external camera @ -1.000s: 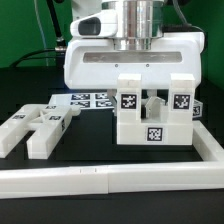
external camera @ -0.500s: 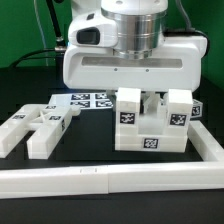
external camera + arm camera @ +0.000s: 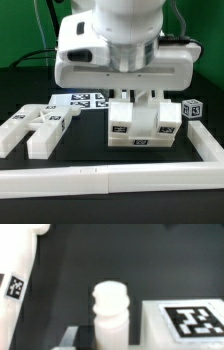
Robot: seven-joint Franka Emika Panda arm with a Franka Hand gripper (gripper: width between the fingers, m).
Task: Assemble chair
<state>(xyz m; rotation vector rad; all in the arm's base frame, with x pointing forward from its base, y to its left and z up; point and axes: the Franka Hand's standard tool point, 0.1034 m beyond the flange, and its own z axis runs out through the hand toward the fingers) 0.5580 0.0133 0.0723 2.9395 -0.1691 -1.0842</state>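
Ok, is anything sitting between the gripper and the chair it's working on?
Nothing visible does. The gripper is down on the chair, shut on what looks like its rounded white post. The small cube stands apart on the exterior view's right, and the loose pieces lie off to its left.

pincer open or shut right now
Shut on the white post: in the wrist view it stands clamped between the fingers of the pincer.
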